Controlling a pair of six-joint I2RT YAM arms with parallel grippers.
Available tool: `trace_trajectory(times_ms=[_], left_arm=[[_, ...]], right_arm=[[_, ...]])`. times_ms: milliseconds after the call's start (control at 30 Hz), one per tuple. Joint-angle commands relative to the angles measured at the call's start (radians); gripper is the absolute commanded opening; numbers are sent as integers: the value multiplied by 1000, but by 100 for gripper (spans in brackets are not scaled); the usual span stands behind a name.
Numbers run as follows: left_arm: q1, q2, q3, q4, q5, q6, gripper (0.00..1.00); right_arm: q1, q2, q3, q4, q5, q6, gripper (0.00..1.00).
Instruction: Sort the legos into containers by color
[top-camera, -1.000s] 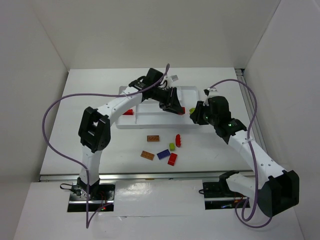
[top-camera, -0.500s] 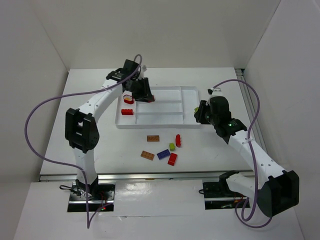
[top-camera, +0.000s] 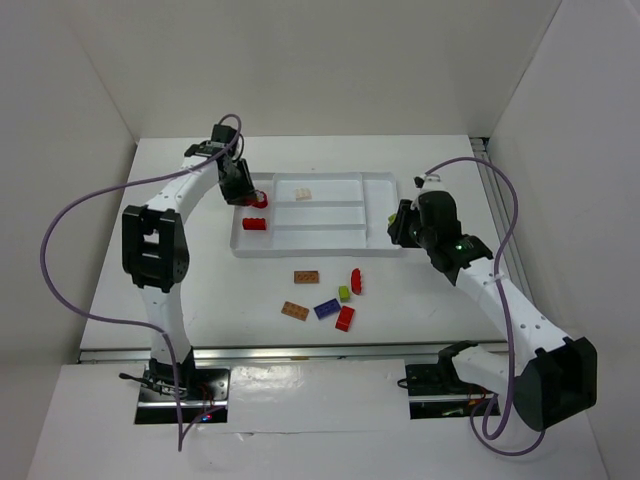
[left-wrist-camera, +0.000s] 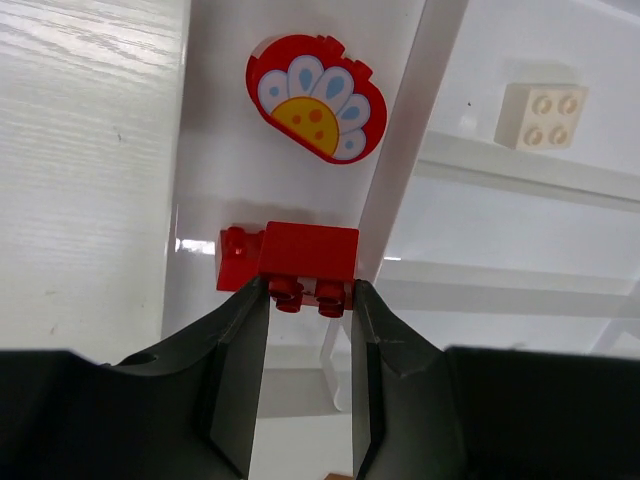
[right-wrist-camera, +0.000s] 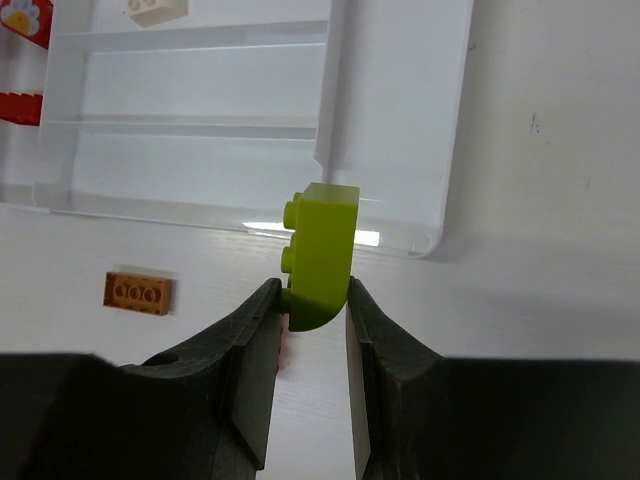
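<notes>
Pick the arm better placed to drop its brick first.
Left, probably. The left hand holds a red brick over the tray section already holding red pieces; the right hand holds its green brick only at the tray's edge.

Top view: you look down from above and behind the arm bases (top-camera: 178, 385), from far off, onto the whole table (top-camera: 200, 290) and tray (top-camera: 320, 238).

Left wrist: you sit close above the tray's left end, looking down past the left fingers (left-wrist-camera: 238, 370) and the red brick (left-wrist-camera: 308, 252) they pinch.

Right wrist: same downward look, close over the tray's right end, past the right fingers (right-wrist-camera: 250, 370) pinching a green brick (right-wrist-camera: 322, 250).

Both wrist views catch the cream brick (left-wrist-camera: 541, 114) and flower piece (left-wrist-camera: 315, 97). The top view holds everything both see.
</notes>
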Motion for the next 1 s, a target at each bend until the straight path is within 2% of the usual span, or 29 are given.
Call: trace_trajectory(times_ms=[0, 33, 133, 167, 200, 367, 533, 733, 767, 900, 967], left_arm=[[-6, 49, 67, -24, -24, -14, 9], [-15, 61, 67, -33, -33, -14, 17], [-28, 61, 77, -33, -65, -14, 71], [-28, 61, 77, -42, -76, -14, 85], [-37, 52, 77, -42, -88, -14, 91], [-58, -9, 77, -62, -107, -5, 92], [-121, -167, 61, -27, -159, 41, 91], [-184, -336, -52, 112, -121, 60, 89], [-184, -348, -69, 125, -111, 60, 89], [-194, -358, -106, 137, -99, 50, 89], [-203, -368, -118, 126, -108, 40, 87]], right_arm=[[-1, -4, 52, -14, 16, -8, 8], [-1, -4, 52, -23, 16, -8, 8], [-1, 5, 52, -23, 2, -8, 8], [-1, 5, 52, -11, -17, -8, 8], [-1, 17, 52, 0, -27, -8, 8], [28, 66, 72, 9, -36, -17, 9], [46, 163, 131, 9, -27, -7, 9], [55, 385, 286, 44, -5, 12, 9], [55, 443, 306, 54, -30, 12, 14], [97, 563, 380, 104, -57, 21, 15], [109, 602, 418, 115, -48, 21, 19]])
